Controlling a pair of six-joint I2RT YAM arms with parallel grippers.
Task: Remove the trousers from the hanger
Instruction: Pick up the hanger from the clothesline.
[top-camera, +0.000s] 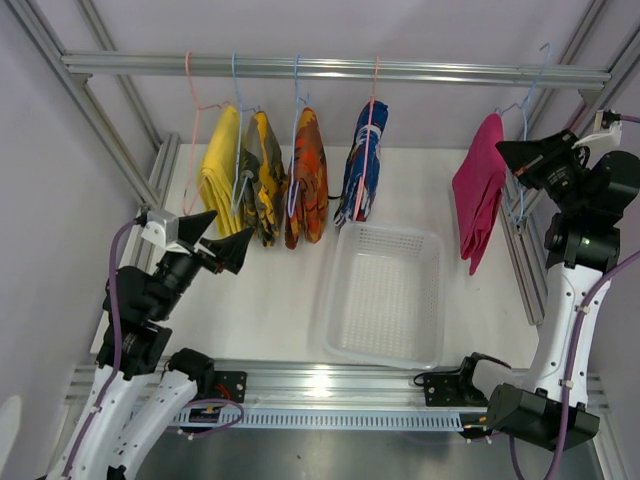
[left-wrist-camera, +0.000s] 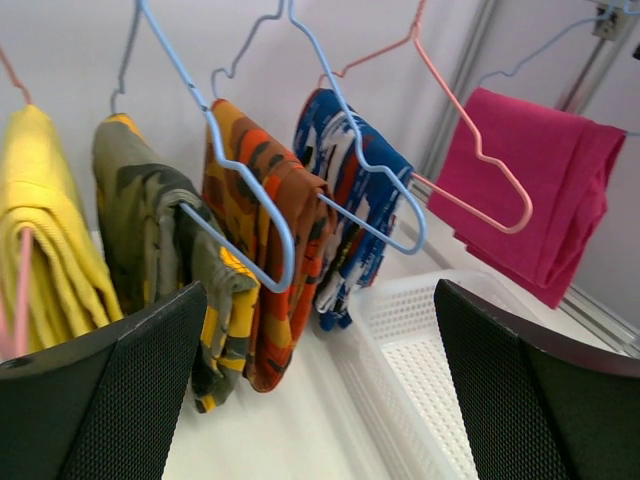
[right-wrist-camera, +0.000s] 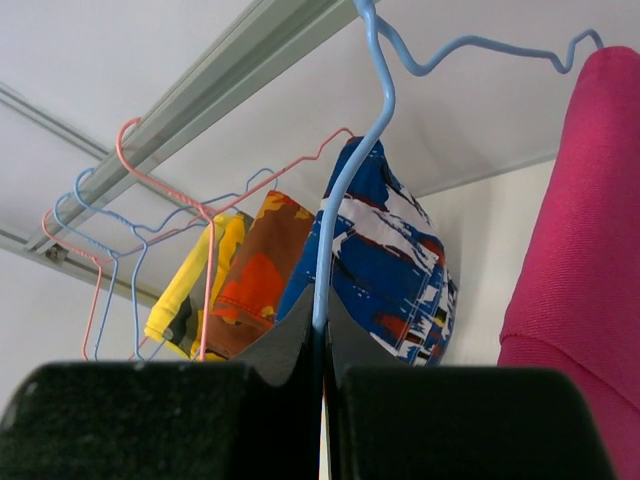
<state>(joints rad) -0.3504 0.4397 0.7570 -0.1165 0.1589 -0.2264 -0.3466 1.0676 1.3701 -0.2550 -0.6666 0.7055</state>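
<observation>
Five folded cloth trousers on thin wire hangers, strung along a ribbed aluminium rail at 12 o'clock of the top view. Out toward 2 o'clock, well apart from the others: magenta trousers, plain, dense weave, draped in soft folds over a light-blue hanger. Toward 10 o'clock from there: blue patterned trousers with white and red patches, orange camouflage trousers, olive camouflage trousers, yellow trousers. Last three packed close; cannot tell whether touching.

At 3 o'clock of the magenta cloth, right gripper, clenched on the light-blue hanger; in the right wrist view, wire rising straight out of the seam between the pressed black jaws. Left gripper released, fingers spread wide with meshed black pads, just at 6 o'clock of the yellow and olive pairs and apart from the cloth.

White perforated plastic basket, rectangular with rounded corners, on the pale table at centre, under the wide gap between blue patterned and magenta pairs. Tight at 3 o'clock: aluminium side bar close behind the magenta pair and the right arm.

Lower bar of the light-blue hanger hidden under the cloth; magenta pair cut off at the right wrist view's 3 o'clock edge.
</observation>
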